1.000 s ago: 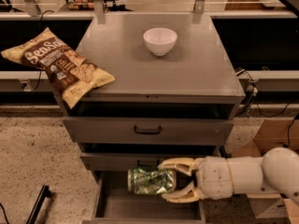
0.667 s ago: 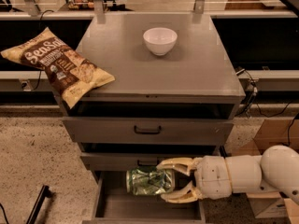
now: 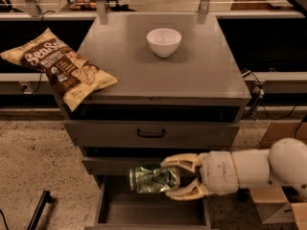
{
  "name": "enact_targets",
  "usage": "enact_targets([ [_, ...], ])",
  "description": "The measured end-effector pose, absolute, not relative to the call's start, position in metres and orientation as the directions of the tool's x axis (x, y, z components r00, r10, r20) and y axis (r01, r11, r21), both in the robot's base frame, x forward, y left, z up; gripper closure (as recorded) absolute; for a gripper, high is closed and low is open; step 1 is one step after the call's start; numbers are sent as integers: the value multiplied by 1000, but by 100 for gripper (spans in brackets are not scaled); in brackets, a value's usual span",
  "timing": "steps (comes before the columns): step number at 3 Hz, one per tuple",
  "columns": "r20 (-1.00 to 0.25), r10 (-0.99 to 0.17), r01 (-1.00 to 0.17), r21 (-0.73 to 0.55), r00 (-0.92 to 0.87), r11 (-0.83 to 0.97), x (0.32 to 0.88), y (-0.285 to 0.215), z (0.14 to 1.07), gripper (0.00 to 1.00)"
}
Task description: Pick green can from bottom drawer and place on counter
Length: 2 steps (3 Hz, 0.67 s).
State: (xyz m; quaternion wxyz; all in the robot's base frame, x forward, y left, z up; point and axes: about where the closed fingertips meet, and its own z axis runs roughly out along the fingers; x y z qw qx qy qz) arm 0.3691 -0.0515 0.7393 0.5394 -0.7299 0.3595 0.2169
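The green can point(image 3: 152, 178) lies on its side in the air, just above the open bottom drawer point(image 3: 144, 211). It sits near 6 o'clock in the view. The gripper point(image 3: 169, 179) comes at it from 3 o'clock and pinches it. One finger is on top of the can and one is under it. The white arm point(image 3: 254, 166) goes off toward 3 o'clock.

The drawer floor below the can is bare and grey. A shut drawer with a black handle point(image 3: 151, 133) is at 12 o'clock from the can. Above that is the counter point(image 3: 201, 75). A white bowl point(image 3: 164, 41) stands on it, near the back. A bag of chips point(image 3: 60, 66) hangs over the counter's edge at 10 o'clock from the can.
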Motion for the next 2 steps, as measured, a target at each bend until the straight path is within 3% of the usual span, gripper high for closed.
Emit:
enact_targets([
  [2,-613,-359,-702,-679,703,-214,429,-62,824,100],
])
